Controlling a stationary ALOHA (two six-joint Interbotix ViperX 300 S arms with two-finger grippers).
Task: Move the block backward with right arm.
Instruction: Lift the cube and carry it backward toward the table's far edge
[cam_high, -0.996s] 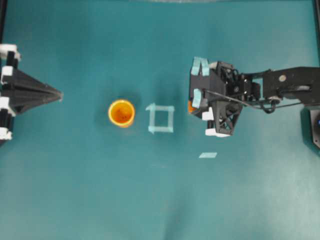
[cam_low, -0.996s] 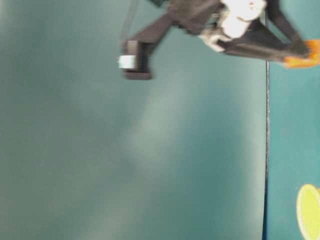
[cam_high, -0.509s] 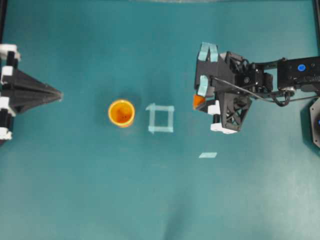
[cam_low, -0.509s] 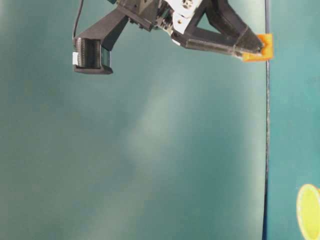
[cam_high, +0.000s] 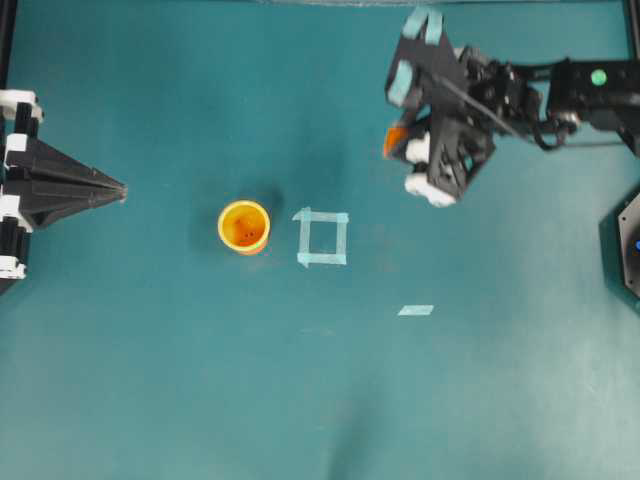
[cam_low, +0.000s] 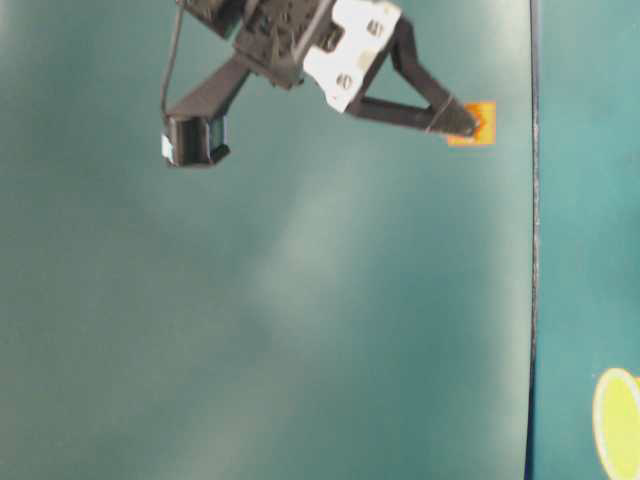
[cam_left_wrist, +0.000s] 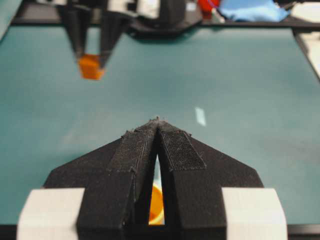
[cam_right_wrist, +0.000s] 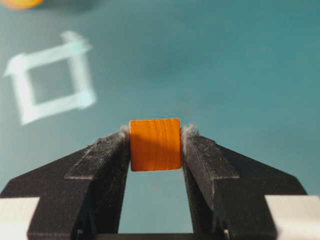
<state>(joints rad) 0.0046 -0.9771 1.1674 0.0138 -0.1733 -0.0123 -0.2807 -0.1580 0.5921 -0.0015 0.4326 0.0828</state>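
The small orange cube-shaped block is grasped between the two black fingers of the right arm's gripper, whose body bears pale teal tape strips and white pads. In the overhead view the block is seen over the teal bench, above and to the right of the pale tape square and the round yellow-orange cup beside it. In the table-level view the block is pinched at the fingertips. A short pale tape strip lies alone below the square. The left arm's black pointed gripper is seen with its fingers pressed together at the tips, nothing between them, at the left edge of the bench.
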